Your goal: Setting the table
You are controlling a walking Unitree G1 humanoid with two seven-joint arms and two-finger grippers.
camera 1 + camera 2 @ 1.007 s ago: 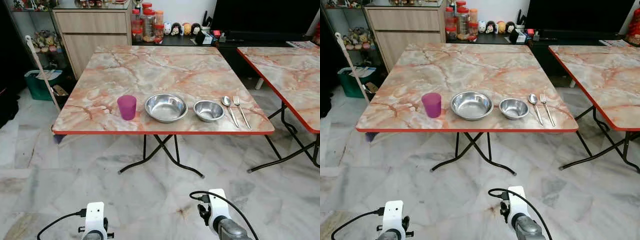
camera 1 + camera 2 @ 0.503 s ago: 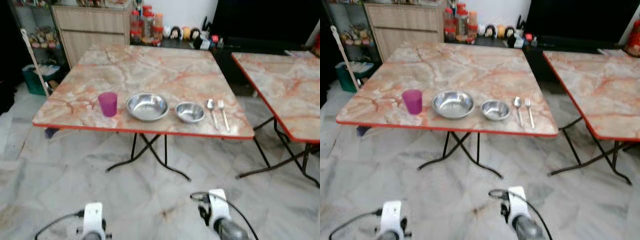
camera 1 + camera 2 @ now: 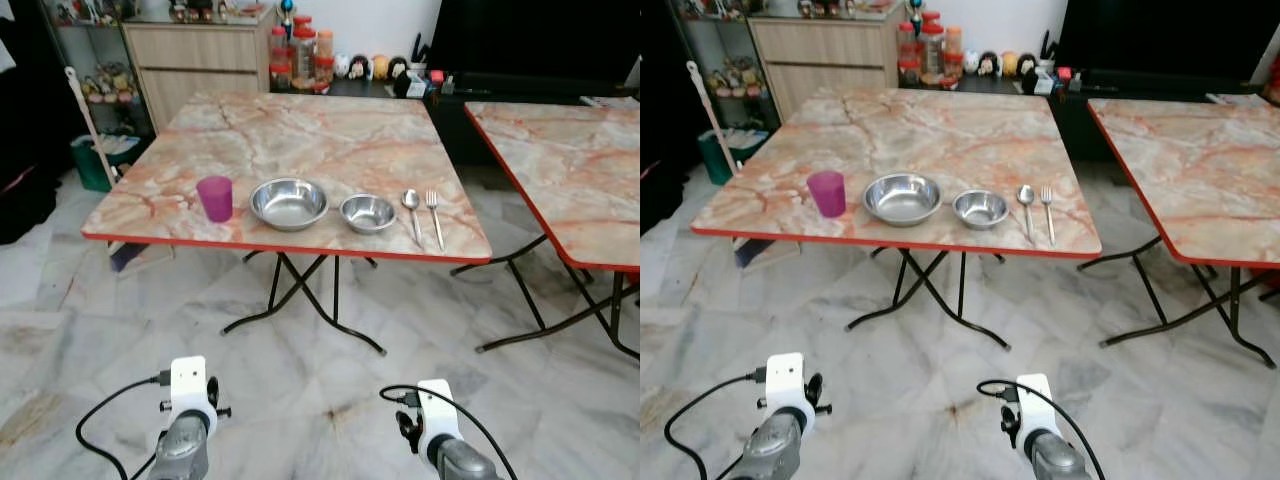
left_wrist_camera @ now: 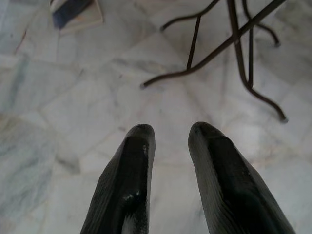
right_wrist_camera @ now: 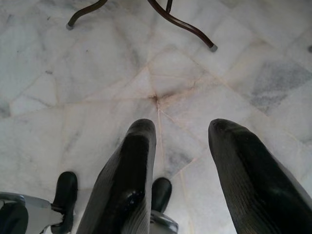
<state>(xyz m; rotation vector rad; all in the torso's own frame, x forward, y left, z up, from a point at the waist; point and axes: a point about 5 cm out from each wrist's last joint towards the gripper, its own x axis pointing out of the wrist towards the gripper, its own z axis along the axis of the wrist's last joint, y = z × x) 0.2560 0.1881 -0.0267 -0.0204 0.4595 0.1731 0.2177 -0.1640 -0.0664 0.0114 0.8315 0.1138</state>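
1. Marble-patterned worktop [image 3: 300, 140] with a red edge straight ahead, standing on dark folding legs [image 3: 300, 300] over a pale marble floor [image 3: 300, 400].
2. Along the worktop's near edge, one row: purple cup [image 3: 214, 197] furthest to the robot's left, then large steel bowl [image 3: 288, 203] just beside it, then small steel bowl [image 3: 367, 212].
3. Right of the small bowl, spoon [image 3: 412, 209] and fork [image 3: 434, 215] lying side by side, close but apart, handles toward the near edge.
4. All five pieces resting on the worktop, none held.
5. Left claw [image 4: 168, 146] high over the floor, well short of the worktop, fingers [image 4: 127, 180] parted with a narrow gap, gripping nothing.
6. Right claw [image 5: 180, 146] likewise high over floor tiles, fingers [image 5: 126, 180] spread wider, nothing between them.
7. Both wrists seen at the bottom of the head view, cables looping off each.
8. Second matching worktop [image 3: 570, 160] off to the right, set apart from the first.
9. Wooden cabinet [image 3: 200, 60] behind, with jars [image 3: 300, 55] and small figurines [image 3: 365, 66] on a dark shelf beside it.
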